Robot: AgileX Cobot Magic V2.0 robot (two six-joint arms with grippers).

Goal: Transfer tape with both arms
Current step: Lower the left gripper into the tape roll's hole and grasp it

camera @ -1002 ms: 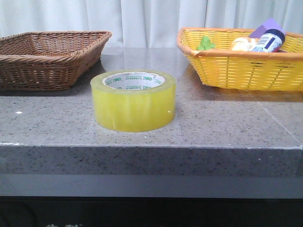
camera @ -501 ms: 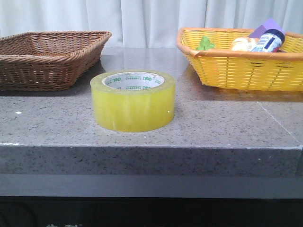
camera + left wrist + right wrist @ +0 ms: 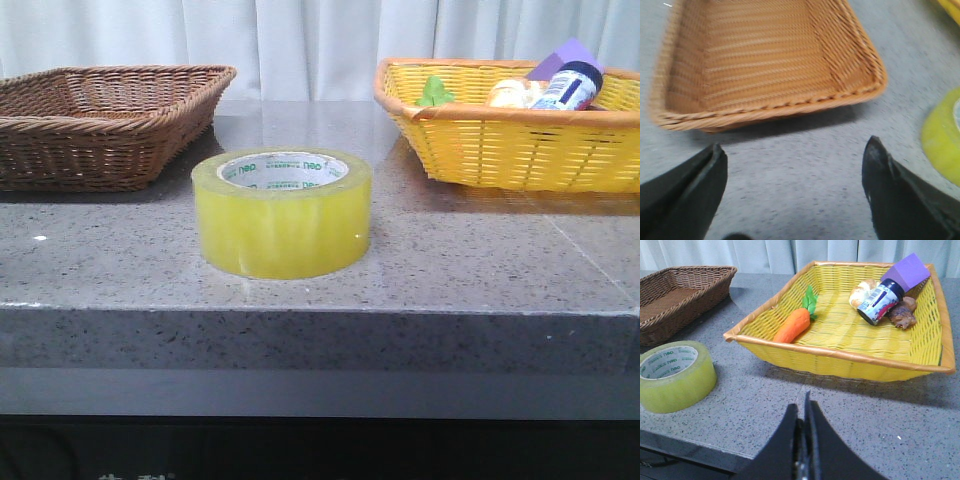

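Observation:
The tape, a wide translucent yellow roll with a white core and green lettering, lies flat on the grey stone table near its front edge. It also shows in the right wrist view and at the edge of the left wrist view. My left gripper is open and empty over bare table between the brown basket and the tape. My right gripper is shut and empty above the table's front edge, in front of the yellow basket. Only a dark tip of my left arm shows in the front view, at its left edge.
An empty brown wicker basket stands at the back left; it fills the left wrist view. A yellow basket at the back right holds a toy carrot, a dark-capped bottle, a purple block and other small items.

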